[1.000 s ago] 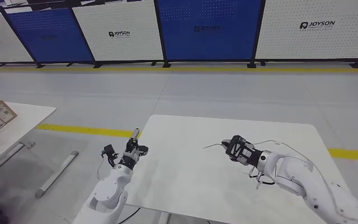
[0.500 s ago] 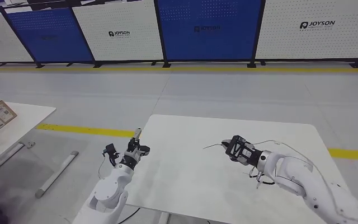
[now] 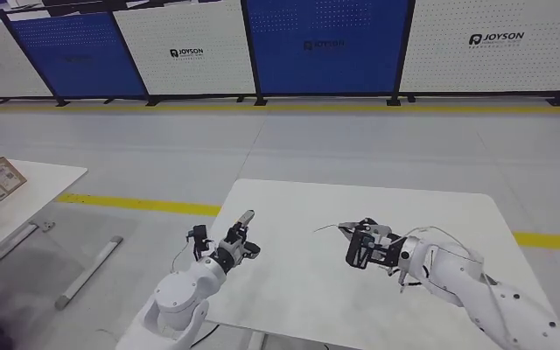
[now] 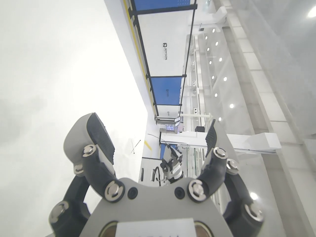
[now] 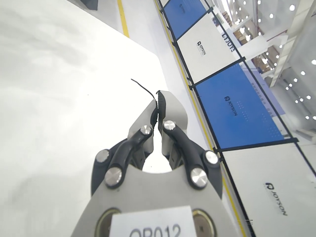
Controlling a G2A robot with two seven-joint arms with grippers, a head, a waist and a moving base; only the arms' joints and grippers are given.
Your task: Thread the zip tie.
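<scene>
My right gripper (image 5: 157, 99), above the middle of the table (image 3: 306, 293), is pinched tight on the zip tie (image 5: 143, 88). The tie is a thin black strip. Its free end juts past my fingertips, over the table top and toward the table's left side. My left gripper (image 4: 155, 134), over the table's left edge, has its jaws spread wide and faces the right gripper across the table.

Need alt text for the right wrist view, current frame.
The right end effector is shut on a thin black plastic zip tie, whose curved tail sticks out past the fingertips over the white table. Beyond the table's edge run a yellow floor line and blue and white partition panels.
</scene>
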